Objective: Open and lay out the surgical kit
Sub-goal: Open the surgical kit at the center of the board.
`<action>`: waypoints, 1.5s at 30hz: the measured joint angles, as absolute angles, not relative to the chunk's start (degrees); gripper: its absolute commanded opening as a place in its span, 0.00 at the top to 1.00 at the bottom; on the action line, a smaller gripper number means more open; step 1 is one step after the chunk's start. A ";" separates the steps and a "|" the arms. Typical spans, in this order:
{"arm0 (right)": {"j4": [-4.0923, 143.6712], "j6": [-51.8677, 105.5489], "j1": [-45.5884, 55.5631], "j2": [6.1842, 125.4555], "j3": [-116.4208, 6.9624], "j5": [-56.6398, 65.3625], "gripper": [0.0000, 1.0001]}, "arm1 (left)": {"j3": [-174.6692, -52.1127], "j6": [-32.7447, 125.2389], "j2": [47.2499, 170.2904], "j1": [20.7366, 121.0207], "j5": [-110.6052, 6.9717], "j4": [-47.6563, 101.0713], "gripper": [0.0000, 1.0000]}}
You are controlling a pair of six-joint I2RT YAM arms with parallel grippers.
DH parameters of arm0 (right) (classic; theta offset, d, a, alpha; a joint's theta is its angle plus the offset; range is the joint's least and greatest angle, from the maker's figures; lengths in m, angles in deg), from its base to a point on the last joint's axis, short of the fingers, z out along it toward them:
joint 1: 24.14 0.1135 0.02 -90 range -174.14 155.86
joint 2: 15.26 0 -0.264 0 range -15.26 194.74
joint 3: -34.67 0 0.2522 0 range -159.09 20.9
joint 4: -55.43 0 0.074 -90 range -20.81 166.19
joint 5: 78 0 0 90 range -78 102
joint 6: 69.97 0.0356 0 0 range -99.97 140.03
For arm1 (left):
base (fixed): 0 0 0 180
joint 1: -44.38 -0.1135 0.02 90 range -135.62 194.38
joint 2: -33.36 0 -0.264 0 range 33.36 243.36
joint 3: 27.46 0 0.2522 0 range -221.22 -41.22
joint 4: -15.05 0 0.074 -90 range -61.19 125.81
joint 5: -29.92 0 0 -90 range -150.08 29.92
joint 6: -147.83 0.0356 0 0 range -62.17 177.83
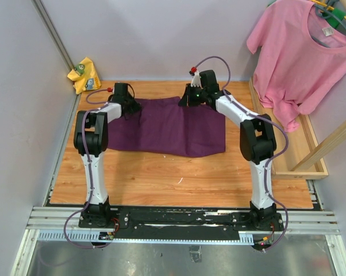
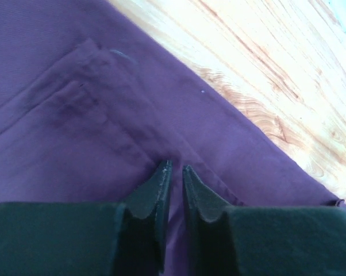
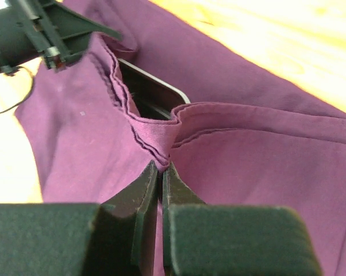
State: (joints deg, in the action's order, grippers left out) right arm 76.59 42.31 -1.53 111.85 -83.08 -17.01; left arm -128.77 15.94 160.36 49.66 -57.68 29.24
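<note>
The surgical kit's dark purple cloth wrap [image 1: 167, 132] lies spread on the far half of the wooden table. My right gripper [image 1: 187, 100] is at its far edge. In the right wrist view that gripper [image 3: 161, 165] is shut on a bunched hem of the wrap [image 3: 265, 149], lifting a fold. Under the fold the rim of the steel tray [image 3: 156, 92] shows. My left gripper [image 1: 131, 107] is over the wrap's far left corner. In the left wrist view it [image 2: 176, 167] has a narrow gap between its fingertips, over the flat cloth [image 2: 75, 115]. Forceps, scissors and gauze are hidden.
A pink T-shirt [image 1: 299, 63] hangs at the back right over a wooden frame [image 1: 308, 155]. A yellow rag [image 1: 84, 75] lies beyond the table's far left corner. Bare wooden tabletop [image 1: 179, 178] runs between the wrap and the arm bases.
</note>
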 measured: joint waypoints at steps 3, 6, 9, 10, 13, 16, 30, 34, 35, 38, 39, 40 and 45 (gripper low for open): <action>76.37 41.17 -0.79 105.95 -80.06 -17.54 0.99 | -126.89 15.70 157.61 48.89 -57.68 30.57 0.65; 75.74 40.04 0.57 100.74 -76.72 -17.71 0.99 | -125.43 15.35 152.91 48.32 -57.75 32.21 0.65; 75.02 38.97 2.19 96.61 -72.81 -18.02 0.99 | -125.01 15.33 147.60 48.26 -57.79 32.47 0.64; 75.02 38.46 2.93 94.80 -70.58 -17.93 0.99 | -124.73 15.33 145.46 48.26 -57.82 32.41 0.64; 75.17 36.82 5.27 89.40 -63.82 -17.58 0.99 | -122.76 15.30 139.10 48.26 -57.84 32.12 0.64; 75.28 35.80 8.35 84.11 -57.24 -16.60 0.99 | -119.66 15.30 133.98 48.26 -57.86 31.95 0.64; 74.01 37.30 30.54 66.65 -28.48 -6.08 0.99 | -104.01 15.65 122.14 48.26 -58.27 34.29 0.64; 71.94 40.74 34.40 64.00 -20.55 -3.26 0.99 | -101.71 16.31 118.88 48.26 -58.93 35.20 0.64; 71.48 41.59 35.15 62.98 -18.65 -2.67 0.99 | -101.38 16.51 118.20 48.26 -59.04 35.34 0.64; 70.45 44.19 37.05 59.83 -14.47 -1.32 0.99 | -101.14 17.10 116.80 48.26 -59.30 35.86 0.64; 70.36 44.82 37.44 58.85 -13.60 -1.06 0.99 | -101.14 17.25 116.43 48.26 -59.41 35.97 0.64; 70.28 45.72 37.90 57.62 -12.61 -0.66 0.95 | -101.12 17.45 116.13 48.26 -59.48 36.12 0.64; 69.53 49.11 38.49 52.59 -9.05 1.17 0.89 | -100.29 18.39 115.64 48.26 -60.20 36.67 0.64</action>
